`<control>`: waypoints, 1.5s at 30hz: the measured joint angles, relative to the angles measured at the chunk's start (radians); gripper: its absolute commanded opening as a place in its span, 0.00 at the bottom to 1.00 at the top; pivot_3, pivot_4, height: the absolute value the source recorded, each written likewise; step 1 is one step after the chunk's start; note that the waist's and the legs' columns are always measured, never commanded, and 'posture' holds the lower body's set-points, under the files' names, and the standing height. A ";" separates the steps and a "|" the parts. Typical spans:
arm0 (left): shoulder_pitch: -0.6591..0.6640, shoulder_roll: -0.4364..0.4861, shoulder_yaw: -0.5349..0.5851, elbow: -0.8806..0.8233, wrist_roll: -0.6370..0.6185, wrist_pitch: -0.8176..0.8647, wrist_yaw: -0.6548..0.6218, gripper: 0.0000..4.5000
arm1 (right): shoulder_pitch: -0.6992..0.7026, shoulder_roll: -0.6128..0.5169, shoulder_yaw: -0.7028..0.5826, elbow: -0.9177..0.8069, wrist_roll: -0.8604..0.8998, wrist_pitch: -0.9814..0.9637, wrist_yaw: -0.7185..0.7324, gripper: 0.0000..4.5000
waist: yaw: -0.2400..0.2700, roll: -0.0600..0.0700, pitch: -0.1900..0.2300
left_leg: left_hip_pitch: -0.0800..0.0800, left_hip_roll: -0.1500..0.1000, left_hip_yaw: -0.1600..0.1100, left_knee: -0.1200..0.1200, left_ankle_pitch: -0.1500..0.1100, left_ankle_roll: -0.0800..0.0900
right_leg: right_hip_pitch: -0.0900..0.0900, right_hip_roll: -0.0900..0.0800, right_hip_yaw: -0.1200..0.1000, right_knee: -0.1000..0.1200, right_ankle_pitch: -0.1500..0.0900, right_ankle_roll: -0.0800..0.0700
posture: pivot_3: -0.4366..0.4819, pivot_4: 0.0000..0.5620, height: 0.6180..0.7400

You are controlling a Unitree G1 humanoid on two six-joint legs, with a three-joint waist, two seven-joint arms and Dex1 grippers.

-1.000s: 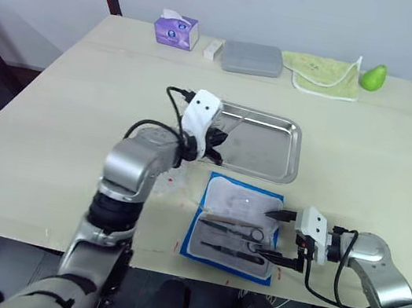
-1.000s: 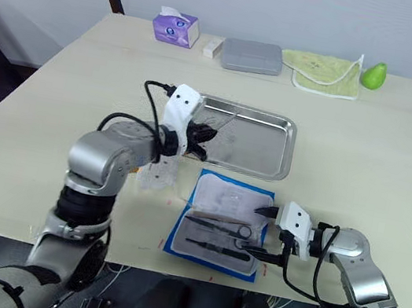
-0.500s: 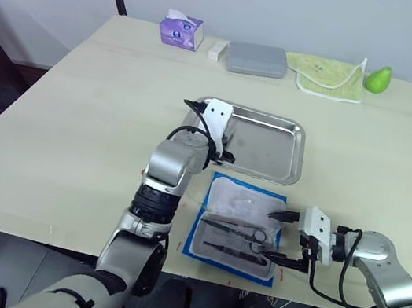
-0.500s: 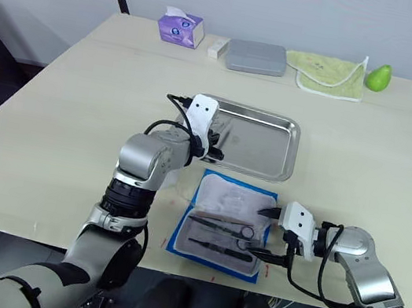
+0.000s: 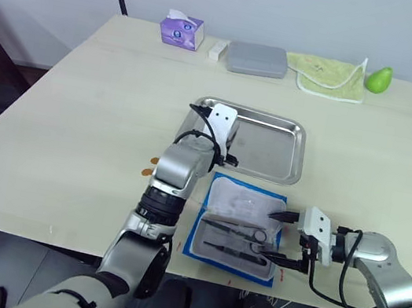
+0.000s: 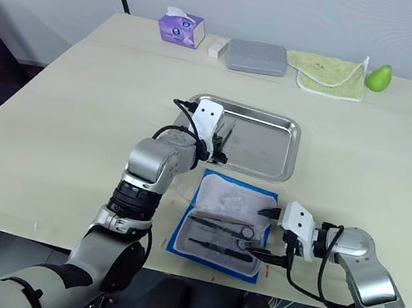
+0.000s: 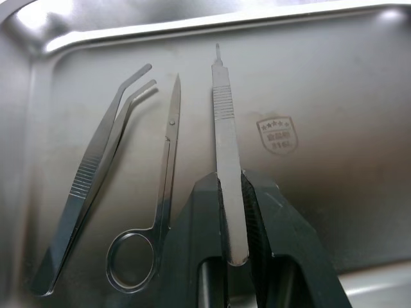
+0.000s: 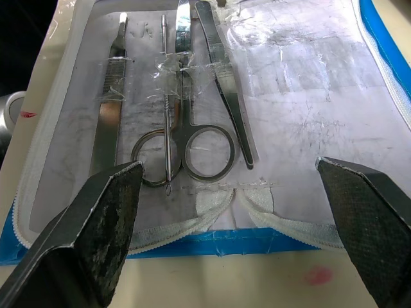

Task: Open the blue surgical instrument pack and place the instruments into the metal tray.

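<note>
Over the metal tray (image 5: 291,148), gripper-held scalpel handle (image 7: 226,128) (tip pointing away)

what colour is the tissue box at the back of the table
Purple, with a white tissue sticking out; the tissue box shows best in the left eye view.

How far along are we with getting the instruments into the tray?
The pack lies open. Bent tweezers and scissors already lie in the tray. The left gripper holds a scalpel handle over it. Several tools remain in the pack, before the open right gripper.
</note>
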 measured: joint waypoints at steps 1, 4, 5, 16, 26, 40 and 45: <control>0.001 0.000 -0.001 0.001 0.001 0.000 0.000 0.02 | 0.000 0.000 0.000 -0.001 0.000 0.001 0.000 1.00 | 0.000 0.000 0.000 | 0.000 0.000 0.000 0.000 0.000 0.000 | 0.000 0.000 0.000 0.000 0.000 0.000 | 0.48 0.27 1.00; 0.002 0.000 -0.003 0.009 0.003 0.001 0.001 0.02 | 0.000 0.000 0.000 -0.002 0.000 0.003 -0.001 1.00 | 0.000 0.000 0.000 | 0.000 0.000 0.000 0.000 0.000 0.000 | 0.000 0.000 0.000 0.000 0.000 0.000 | 0.48 0.27 1.00; 0.002 0.001 -0.003 0.010 0.004 0.001 0.001 0.02 | 0.000 0.000 0.000 -0.003 0.000 0.005 -0.001 1.00 | 0.000 0.000 0.000 | 0.000 0.000 0.000 0.000 0.000 0.000 | 0.000 0.000 0.000 0.000 0.000 0.000 | 0.48 0.27 1.00; 0.013 0.001 -0.014 0.023 0.014 0.004 -0.001 0.59 | 0.002 0.000 0.000 -0.006 0.000 0.007 -0.005 1.00 | 0.000 0.000 0.000 | 0.000 0.000 0.000 0.000 0.000 0.000 | 0.000 0.000 0.000 0.000 0.000 0.000 | 0.48 0.27 1.00; 0.086 0.031 -0.027 -0.085 -0.061 -0.053 -0.148 0.99 | 0.003 0.000 0.000 -0.007 0.000 0.007 -0.007 1.00 | 0.000 0.000 0.000 | 0.000 0.000 0.000 0.000 0.001 -0.001 | 0.000 0.000 0.000 0.000 0.000 0.000 | 0.48 0.27 1.00; 0.241 0.363 -0.017 -0.240 -0.346 -0.509 -0.890 0.99 | 0.014 0.018 -0.014 -0.003 0.006 0.005 -0.009 1.00 | -0.001 0.004 0.002 | 0.000 0.001 0.001 0.000 0.000 0.000 | 0.000 0.000 0.000 -0.001 0.000 -0.001 | 0.48 0.27 1.00; 0.277 0.543 0.004 -0.194 -0.447 -0.576 -1.175 0.99 | 0.013 0.031 -0.013 -0.001 0.006 -0.003 -0.009 1.00 | -0.007 0.007 0.004 | 0.000 0.002 0.002 -0.001 0.000 0.000 | -0.001 0.002 0.000 -0.001 -0.001 -0.001 | 0.48 0.27 1.00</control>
